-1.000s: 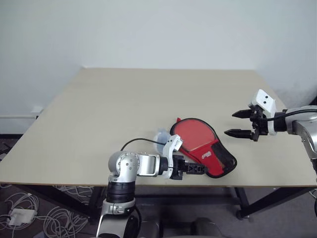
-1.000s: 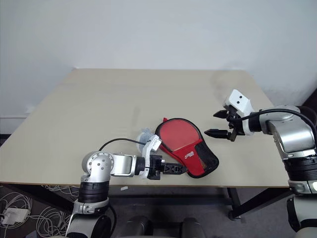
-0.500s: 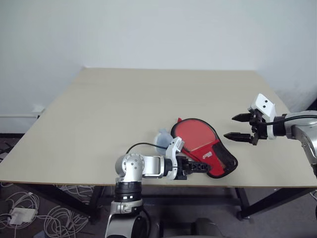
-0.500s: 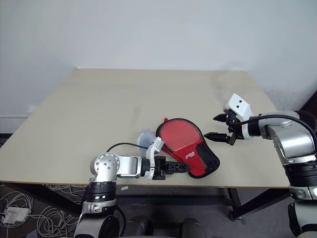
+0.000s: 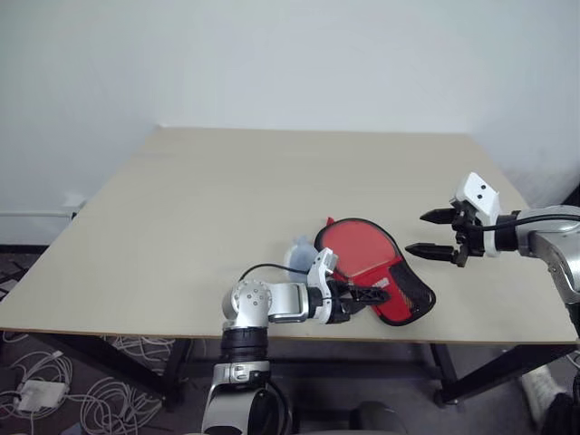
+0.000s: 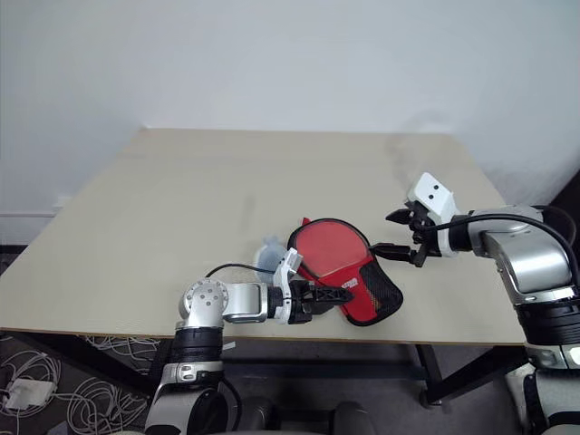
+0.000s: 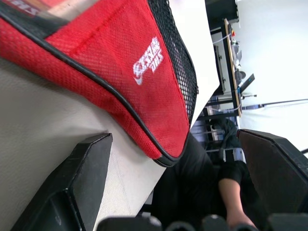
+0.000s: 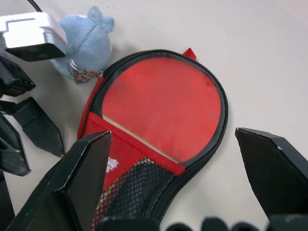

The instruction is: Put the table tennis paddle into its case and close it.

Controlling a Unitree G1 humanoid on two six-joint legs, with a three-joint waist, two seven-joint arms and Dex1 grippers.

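Note:
The red case (image 5: 388, 277) lies unzipped near the table's front edge, its black mesh pocket toward the right. Inside it rests the table tennis paddle (image 8: 163, 103), red face up within the black edging, its handle hidden under the pocket. My left gripper (image 5: 373, 295) is open, low over the table at the case's narrow end (image 7: 159, 144), which sits between its fingers (image 7: 86, 178). To the right of the case and above the table my right gripper (image 5: 415, 232) hovers open and holds nothing.
A small blue plush keychain (image 5: 297, 254) lies against the case's left side. The case's narrow end sits right at the front edge of the beige table (image 5: 227, 181). Cables (image 5: 63, 390) lie on the floor at left.
My left gripper has slid right along the front edge, rolled, and come around the case's narrow end. The right gripper stayed where it was.

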